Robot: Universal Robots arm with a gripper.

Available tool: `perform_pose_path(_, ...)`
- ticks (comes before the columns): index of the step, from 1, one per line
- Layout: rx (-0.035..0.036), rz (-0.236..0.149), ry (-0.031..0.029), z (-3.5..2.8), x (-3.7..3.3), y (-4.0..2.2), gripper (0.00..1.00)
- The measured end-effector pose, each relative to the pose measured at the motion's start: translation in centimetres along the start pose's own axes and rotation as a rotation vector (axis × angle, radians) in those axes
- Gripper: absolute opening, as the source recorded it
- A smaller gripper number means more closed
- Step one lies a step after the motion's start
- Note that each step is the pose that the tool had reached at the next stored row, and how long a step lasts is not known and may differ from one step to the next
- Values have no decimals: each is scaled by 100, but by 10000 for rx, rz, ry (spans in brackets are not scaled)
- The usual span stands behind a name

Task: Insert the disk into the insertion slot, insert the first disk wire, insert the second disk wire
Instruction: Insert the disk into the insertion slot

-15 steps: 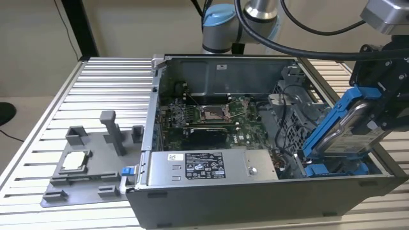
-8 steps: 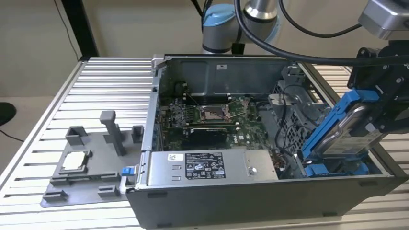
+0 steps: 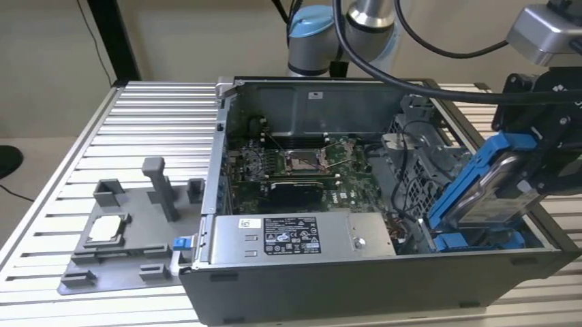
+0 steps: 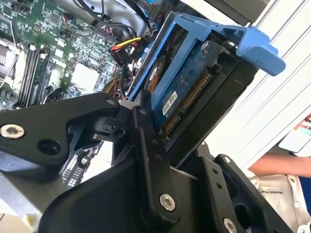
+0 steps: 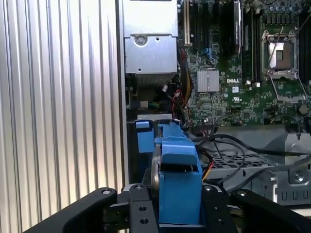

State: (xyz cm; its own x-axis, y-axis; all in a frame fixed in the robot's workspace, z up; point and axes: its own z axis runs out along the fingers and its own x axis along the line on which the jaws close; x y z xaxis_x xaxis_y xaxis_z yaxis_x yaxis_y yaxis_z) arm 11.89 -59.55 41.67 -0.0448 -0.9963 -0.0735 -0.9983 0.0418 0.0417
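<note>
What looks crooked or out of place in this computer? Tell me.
The disk stands steeply tilted, clamped in the gripper, with its lower end at the slot on the exterior view's right of the case. It is not lying flat in there. Nothing looks spilled or broken.

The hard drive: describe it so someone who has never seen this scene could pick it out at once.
An open computer case sits on a slatted metal table. At the case's end toward the exterior view's right, the black gripper holds the hard drive tilted over the blue-railed bay. Its bright blue plastic frame around a silver body sets it apart from the grey labelled box.
</note>
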Motion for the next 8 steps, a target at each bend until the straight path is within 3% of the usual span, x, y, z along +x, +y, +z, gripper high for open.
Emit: perform_pose_path(8, 0, -1, -3, 83, 8, 16, 0)
